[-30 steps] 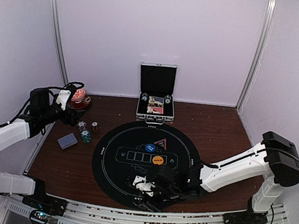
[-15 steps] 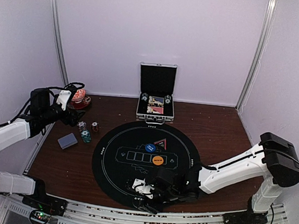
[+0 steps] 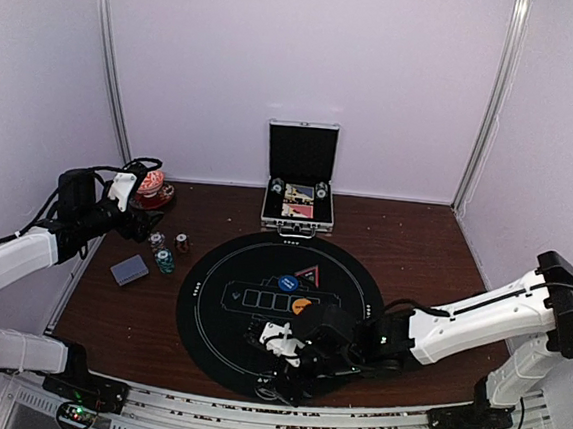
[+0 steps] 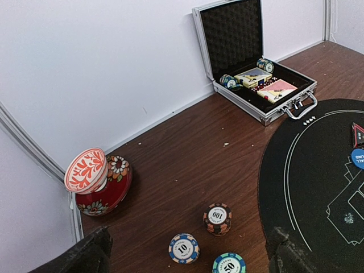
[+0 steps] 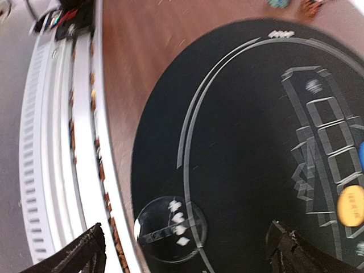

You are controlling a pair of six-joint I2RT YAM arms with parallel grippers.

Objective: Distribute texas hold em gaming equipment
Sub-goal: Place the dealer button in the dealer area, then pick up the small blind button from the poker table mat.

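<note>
At the far left of the worktop (image 3: 424,247), the left pincer (image 4: 189,242) hangs with its fingers (image 4: 85,256) spread wide and nothing between them. Just beside it, three poker chips stand apart from one another on the brown wood: a red chip (image 4: 217,218) marked 100, a blue-and-white chip (image 4: 183,248) marked 10 and a teal chip (image 4: 228,263) marked 50. A card deck (image 3: 129,270) lies flat, grey-blue back up, on the near side of the chips and to the left of the round black mat (image 3: 208,308). A red pot (image 4: 108,190) with a flower pattern sits near the back wall, a white-and-red patterned piece standing on top of it.

Beyond the mat's far edge the silver case (image 3: 300,181) stands open with its lid upright; inside are two card packs and more chips.

Near the middle of the mat, beside a printed row of card outlines, the blue disc (image 3: 288,283) and the orange disc (image 3: 303,304) lie close together, the orange one partly hidden by the right arm in the overhead view.

The right pincer (image 5: 186,233) is low over the near part of the mat. Its fingers (image 5: 296,253) are spread, and a clear round disc lies at the mat's near edge between them. That wrist view is blurred, so I cannot tell whether the fingers touch the mat.
</note>
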